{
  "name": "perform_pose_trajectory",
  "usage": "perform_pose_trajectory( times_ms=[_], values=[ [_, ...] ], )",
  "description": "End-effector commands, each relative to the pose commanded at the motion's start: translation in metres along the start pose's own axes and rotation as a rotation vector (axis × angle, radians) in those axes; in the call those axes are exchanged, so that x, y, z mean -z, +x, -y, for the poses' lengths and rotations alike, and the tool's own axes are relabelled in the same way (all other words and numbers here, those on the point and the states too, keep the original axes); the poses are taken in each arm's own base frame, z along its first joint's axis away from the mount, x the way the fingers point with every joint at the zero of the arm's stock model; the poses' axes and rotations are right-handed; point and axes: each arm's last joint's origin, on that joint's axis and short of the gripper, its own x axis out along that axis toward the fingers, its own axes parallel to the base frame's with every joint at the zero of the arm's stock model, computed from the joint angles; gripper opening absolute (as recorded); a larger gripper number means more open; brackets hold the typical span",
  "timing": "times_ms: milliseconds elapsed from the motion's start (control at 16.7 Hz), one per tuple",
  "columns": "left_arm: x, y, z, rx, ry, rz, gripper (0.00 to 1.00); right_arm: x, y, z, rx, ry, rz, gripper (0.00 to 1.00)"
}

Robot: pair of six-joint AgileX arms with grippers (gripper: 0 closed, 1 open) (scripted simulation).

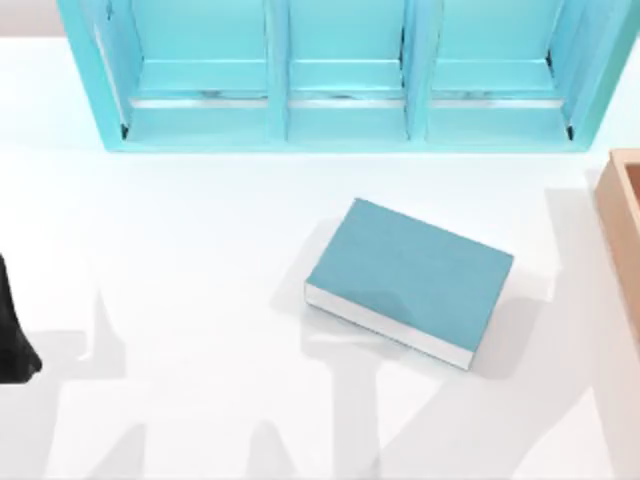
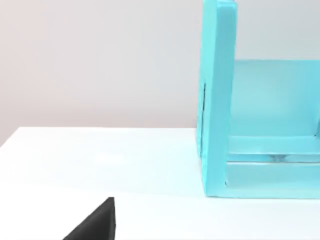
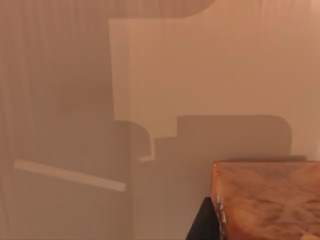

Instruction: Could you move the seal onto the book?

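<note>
Seal: the orange-brown seal (image 3: 270,200) sits very close to the right wrist camera, against tan surfaces that look like the inside of the wooden box (image 1: 625,220) at 3 o'clock on the table. This placing is a judgement.
Book: the teal book (image 1: 410,280) lies flat near the table's centre, turned askew, with its cover bare and its white page edges facing 6 o'clock.
Right gripper: a dark part of the right gripper (image 3: 202,222) is touching the seal's side. Whether the pincer is clamped on the block cannot be told.
Left arm: the left arm (image 1: 12,335) is parked at the 9 o'clock edge. The state of the left gripper (image 2: 97,225) cannot be told either.
Shelf: the teal shelf unit (image 1: 345,75) stands at 12 o'clock, well apart from the book.
Stage: likely at or near the pickup, as the seal is not yet on the book.
Risk, grip: an off-centre hold could let the smooth block slip or twist on lifting.
Risk, box: too low a lift could knock the seal on the box wall.
Risk, placing: a release near the skewed book's edge could tip the seal off.
</note>
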Motion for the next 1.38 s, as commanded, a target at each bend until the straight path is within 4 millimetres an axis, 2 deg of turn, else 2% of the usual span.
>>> perform_pose_trajectory(
  times_ms=[360,480,600,900,1140,1380],
  values=[
    [0.0,0.0,0.0,0.0,0.0,0.0,1.0,0.0,-0.001,0.0,0.001,0.003,0.002,0.0],
    [0.0,0.0,0.0,0.0,0.0,0.0,1.0,-0.004,-0.009,-0.003,0.009,0.024,0.001,0.0],
    [0.0,0.0,0.0,0.0,0.0,0.0,1.0,-0.012,-0.027,-0.012,0.018,0.058,-0.003,0.0],
    [0.0,0.0,0.0,0.0,0.0,0.0,1.0,-0.02,-0.081,-0.057,0.018,0.116,-0.061,0.0],
    [0.0,0.0,0.0,0.0,0.0,0.0,1.0,-0.012,-0.112,-0.101,0.009,0.094,-0.1,0.0],
    [0.0,0.0,0.0,0.0,0.0,0.0,1.0,-0.003,-0.14,-0.136,0.003,0.036,-0.047,0.0]
  ],
)
